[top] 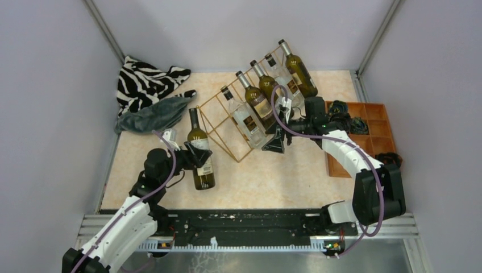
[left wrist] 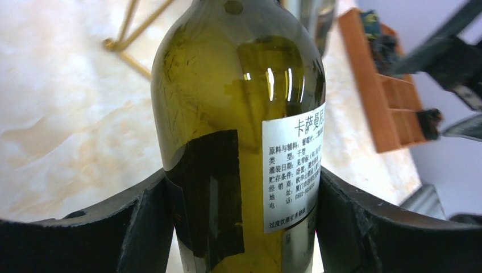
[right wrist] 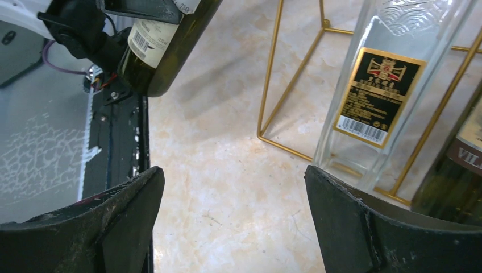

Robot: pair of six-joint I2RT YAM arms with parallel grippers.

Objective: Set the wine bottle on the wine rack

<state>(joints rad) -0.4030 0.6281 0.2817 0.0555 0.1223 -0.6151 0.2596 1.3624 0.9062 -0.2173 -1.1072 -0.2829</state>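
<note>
A green wine bottle (top: 200,149) with a white label is held in my left gripper (top: 196,154), left of the rack, neck pointing away. In the left wrist view both fingers press the bottle's (left wrist: 239,136) body. The gold wire wine rack (top: 227,133) stands mid-table and holds several bottles (top: 258,99); its leftmost cells are bare. My right gripper (top: 275,142) is open and empty, just right of the rack's front; its view shows bare table between the fingers (right wrist: 347,222), a clear bottle (right wrist: 386,85) in the rack (right wrist: 273,79) and the held bottle (right wrist: 165,45).
A zebra-print cloth (top: 149,79) and a grey cloth (top: 150,115) lie at the back left. An orange compartment tray (top: 364,136) with dark items stands at the right. Grey walls enclose the table; a black rail (top: 239,224) runs along the near edge.
</note>
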